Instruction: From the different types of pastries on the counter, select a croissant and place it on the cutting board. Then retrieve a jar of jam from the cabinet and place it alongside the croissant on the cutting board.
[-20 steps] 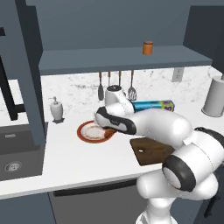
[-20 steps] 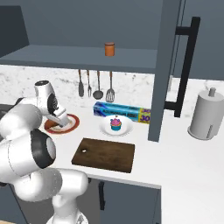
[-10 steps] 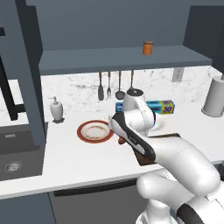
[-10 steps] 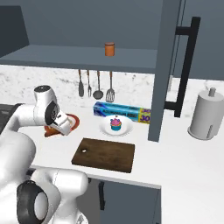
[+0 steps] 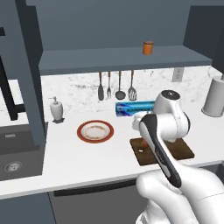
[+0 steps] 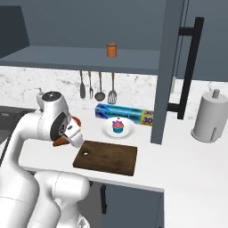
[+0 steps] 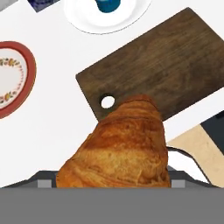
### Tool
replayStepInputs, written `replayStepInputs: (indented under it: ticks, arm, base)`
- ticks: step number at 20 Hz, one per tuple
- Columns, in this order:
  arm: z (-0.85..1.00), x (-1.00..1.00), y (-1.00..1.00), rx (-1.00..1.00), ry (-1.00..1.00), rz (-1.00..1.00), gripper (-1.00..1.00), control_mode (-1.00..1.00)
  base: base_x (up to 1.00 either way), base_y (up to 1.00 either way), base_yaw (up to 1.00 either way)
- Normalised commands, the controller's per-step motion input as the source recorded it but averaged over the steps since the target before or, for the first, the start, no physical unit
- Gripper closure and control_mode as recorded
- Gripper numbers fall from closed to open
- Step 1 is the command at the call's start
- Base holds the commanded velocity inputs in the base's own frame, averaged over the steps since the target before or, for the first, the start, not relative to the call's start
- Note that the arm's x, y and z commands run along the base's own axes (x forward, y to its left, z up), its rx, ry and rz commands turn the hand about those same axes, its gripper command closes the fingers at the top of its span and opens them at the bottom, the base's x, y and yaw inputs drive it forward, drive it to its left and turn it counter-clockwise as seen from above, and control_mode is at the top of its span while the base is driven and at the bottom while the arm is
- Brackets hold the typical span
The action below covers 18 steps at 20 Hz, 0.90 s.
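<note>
Since a second ago the arm swings away from the red-rimmed plate (image 5: pixel 95 131), which now lies uncovered on the bench (image 5: pixel 65 157), and its hand hangs over the near left corner of the cutting board (image 6: pixel 107 158). The croissant (image 7: pixel 120 148) travels with it, clamped between the fingers (image 7: pixel 186 158), its tip now above the board's small round hole (image 7: pixel 107 102).
</note>
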Motion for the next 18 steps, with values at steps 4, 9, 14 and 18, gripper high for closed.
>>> replayStepInputs:
  ticks: [4, 9, 14, 18]
  arm:
    - [0.0, 0.16, -0.64, 0.0, 0.0, 0.0, 1.0, -1.0]
    - [0.0, 0.17, -0.85, 0.0, 0.0, 0.0, 1.0, -1.0]
    - [0.0, 0.0, -0.09, 0.0, 0.0, 0.0, 1.0, -1.0]
    - [-0.22, 0.42, 0.0, 0.0, 0.0, 0.0, 1.0, -1.0]
  base:
    - [0.0, 0.0, 0.0]
    - [0.0, 0.0, 0.0]
    - [0.0, 0.0, 0.0]
    - [0.0, 0.0, 0.0]
